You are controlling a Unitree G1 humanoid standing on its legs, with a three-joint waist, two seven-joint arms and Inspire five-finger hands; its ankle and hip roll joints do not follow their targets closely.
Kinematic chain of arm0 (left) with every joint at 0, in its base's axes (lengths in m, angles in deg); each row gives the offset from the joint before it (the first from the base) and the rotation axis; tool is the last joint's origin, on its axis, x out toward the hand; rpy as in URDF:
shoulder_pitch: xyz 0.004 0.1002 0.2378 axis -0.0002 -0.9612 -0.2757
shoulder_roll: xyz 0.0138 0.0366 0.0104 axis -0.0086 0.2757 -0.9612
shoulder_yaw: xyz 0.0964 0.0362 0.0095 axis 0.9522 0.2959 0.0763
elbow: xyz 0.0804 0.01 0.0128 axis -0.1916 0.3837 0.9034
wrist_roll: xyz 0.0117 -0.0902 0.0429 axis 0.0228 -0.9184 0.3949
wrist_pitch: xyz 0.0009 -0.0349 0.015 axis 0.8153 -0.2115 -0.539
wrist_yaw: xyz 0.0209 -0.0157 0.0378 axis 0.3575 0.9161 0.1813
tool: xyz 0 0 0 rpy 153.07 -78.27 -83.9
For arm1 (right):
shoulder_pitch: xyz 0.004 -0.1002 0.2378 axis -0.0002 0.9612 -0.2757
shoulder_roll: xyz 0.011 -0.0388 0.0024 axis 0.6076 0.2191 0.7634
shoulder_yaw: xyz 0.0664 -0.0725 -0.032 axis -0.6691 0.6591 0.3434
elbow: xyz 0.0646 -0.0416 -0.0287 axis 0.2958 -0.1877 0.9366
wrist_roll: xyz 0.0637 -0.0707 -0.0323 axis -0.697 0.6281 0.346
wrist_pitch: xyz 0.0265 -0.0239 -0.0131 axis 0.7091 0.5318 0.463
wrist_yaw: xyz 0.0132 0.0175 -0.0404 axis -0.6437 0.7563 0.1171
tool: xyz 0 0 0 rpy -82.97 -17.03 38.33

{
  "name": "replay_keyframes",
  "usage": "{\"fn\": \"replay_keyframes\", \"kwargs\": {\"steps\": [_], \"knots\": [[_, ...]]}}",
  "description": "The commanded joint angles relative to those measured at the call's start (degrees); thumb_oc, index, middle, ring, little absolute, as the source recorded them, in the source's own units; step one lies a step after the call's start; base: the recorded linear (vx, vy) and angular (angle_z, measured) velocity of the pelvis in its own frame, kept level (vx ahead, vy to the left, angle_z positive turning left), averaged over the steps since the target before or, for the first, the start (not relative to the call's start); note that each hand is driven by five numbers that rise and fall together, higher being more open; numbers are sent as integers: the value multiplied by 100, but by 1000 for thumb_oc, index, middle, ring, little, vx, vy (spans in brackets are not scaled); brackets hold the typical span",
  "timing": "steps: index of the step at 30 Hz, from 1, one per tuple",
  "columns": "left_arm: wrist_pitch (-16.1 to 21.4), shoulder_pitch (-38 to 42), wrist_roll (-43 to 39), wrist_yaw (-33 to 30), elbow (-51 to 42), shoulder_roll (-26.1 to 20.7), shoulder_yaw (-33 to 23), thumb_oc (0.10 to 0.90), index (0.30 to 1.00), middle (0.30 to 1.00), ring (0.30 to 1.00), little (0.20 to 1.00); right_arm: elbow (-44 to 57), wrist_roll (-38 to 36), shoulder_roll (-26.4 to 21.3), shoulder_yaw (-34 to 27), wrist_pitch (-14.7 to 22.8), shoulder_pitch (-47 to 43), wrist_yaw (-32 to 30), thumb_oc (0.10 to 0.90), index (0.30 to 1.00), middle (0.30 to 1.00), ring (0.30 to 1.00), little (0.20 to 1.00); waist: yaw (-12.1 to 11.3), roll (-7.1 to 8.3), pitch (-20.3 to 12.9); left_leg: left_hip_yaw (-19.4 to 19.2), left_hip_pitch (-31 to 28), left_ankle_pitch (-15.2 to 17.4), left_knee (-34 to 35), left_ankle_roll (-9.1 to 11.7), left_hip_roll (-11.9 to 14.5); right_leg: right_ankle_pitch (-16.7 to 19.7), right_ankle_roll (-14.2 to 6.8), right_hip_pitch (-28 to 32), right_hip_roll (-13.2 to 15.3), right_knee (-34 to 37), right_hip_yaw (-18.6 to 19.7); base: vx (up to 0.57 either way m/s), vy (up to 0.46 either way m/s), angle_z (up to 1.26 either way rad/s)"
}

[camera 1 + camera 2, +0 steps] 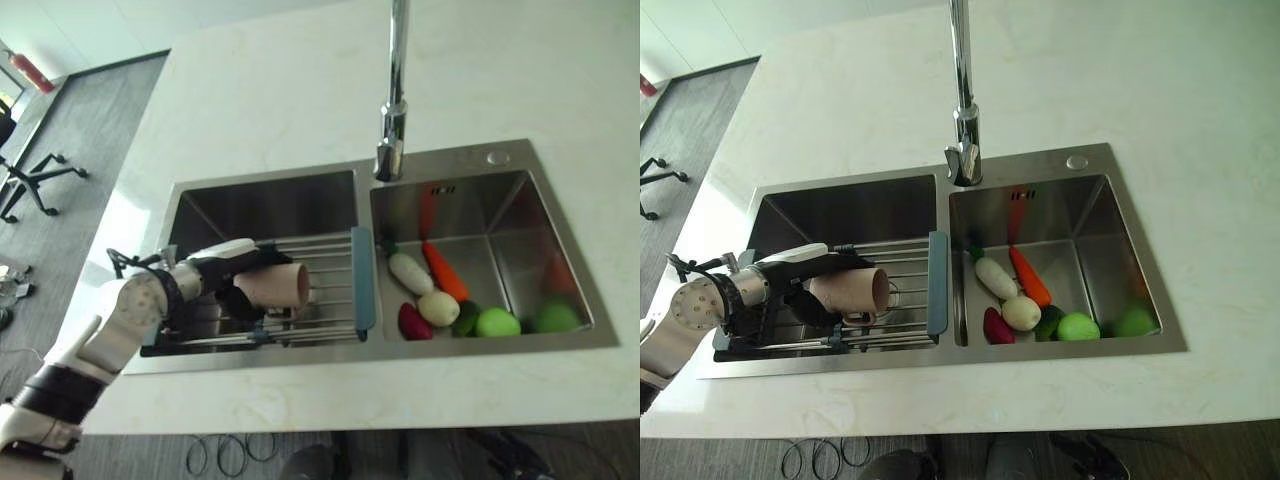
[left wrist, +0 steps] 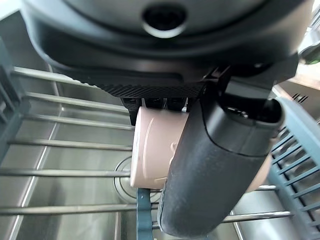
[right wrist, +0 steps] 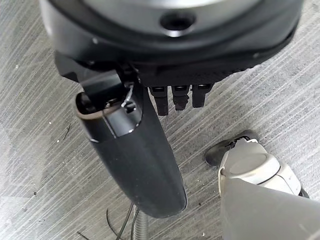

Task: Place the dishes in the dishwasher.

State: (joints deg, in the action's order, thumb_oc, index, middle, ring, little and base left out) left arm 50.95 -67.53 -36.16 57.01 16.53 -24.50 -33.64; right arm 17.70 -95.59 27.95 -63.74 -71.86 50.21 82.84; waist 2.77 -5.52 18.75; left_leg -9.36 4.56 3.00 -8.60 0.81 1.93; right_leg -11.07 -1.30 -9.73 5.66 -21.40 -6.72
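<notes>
Over the left sink basin, the left hand (image 1: 228, 272) is open around a beige ceramic cup (image 1: 275, 286).
The cup is lying sideways on the steel-rod drying rack (image 1: 325, 300).

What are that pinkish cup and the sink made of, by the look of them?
The cup, lying on its side on the rack within the open left hand, looks like matte ceramic or plastic: an even beige-pink surface without glare. The sink looks like brushed stainless steel: grey, with soft streaky reflections.

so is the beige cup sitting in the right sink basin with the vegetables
No, the beige cup lies on the wire rack over the left basin, between the left hand's open fingers.
</notes>
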Motion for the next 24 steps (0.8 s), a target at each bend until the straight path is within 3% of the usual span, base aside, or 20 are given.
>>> {"fn": "replay_keyframes", "kwargs": {"steps": [1,11,12,14,19,24], "knots": [[53,464,-81,-243,-252,-290,-400,800,900,900,900,900,7,-98,-172,8,128,212,35,800,900,900,900,900,20,105,-280,207,250,879,-858,-45,24,264,-699,128,419,422,-132,0,0,0],[-108,738,-55,-157,-368,-180,-179,800,900,900,900,900,112,-87,-160,88,182,124,63,800,900,900,900,900,99,112,-71,196,360,859,-858,-65,11,346,-716,-11,431,422,-61,0,0,0],[-97,784,-111,-150,-383,-181,-138,400,300,300,300,300,133,-75,-169,93,205,112,90,800,900,900,900,900,112,105,-33,203,385,852,-858,-61,2,357,-720,-37,435,422,-46,0,0,0],[-101,807,-99,-85,-406,-166,-114,400,300,300,300,300,125,-50,-169,91,232,107,108,800,900,900,900,900,120,97,-16,207,395,850,-858,-54,-4,363,-725,-47,441,422,-37,0,0,0],[289,911,16,45,-509,-212,-18,400,300,300,300,300,87,-7,-171,90,266,95,126,800,900,900,900,900,138,91,-25,200,387,855,-858,-41,-9,369,-734,-44,455,422,-43,0,0,0],[88,923,-585,-375,-594,-102,-132,400,300,300,300,300,76,12,-122,110,261,104,77,800,900,900,900,900,93,114,-131,170,317,869,-858,-35,12,330,-716,30,449,422,-97,-24,-11,0]]}}
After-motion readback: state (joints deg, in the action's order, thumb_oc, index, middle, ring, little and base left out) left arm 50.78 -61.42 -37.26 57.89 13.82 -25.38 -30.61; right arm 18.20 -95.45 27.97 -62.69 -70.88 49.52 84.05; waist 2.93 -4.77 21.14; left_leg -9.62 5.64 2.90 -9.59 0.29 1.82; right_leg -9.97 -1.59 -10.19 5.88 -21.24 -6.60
